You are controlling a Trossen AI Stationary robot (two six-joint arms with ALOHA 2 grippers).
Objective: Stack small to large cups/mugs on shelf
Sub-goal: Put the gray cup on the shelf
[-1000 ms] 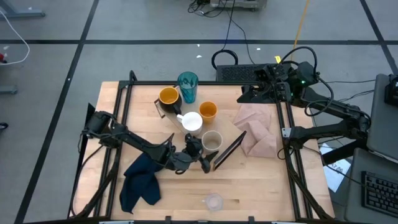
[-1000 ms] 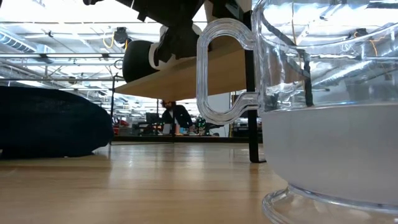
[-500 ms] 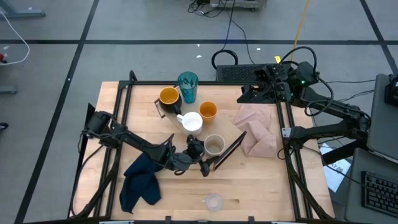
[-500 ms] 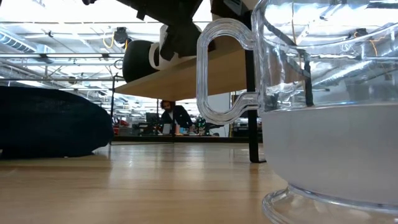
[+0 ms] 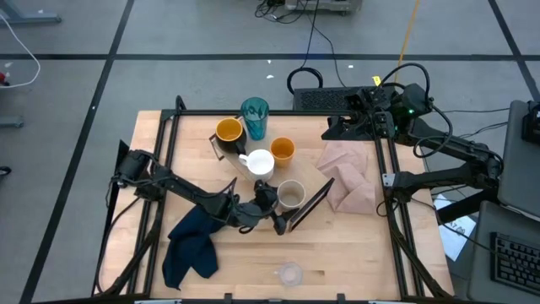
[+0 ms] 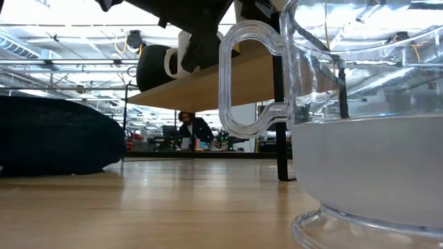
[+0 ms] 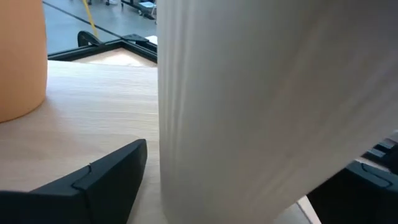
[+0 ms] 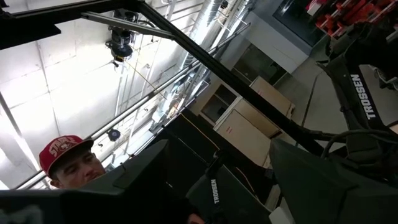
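Now: left tool opens around beige-grey cup

Beige-grey cup, matte and smooth-walled, sits on the light-wood shelf. It fills the gap between the left tool's fingers. Over the last second the tool opened wider around it, likely to let go. Its fingers are wide open. Glossy white mug is just beyond the tool. The small orange cup is farther out. The clear glass cup is on the worktop. Right tool waits well apart.

The right wrist camera looked upward into the room: bright ceiling with ducts and beams, pale cabinets, a dark Trossen-labelled arm, and a person in a red cap.
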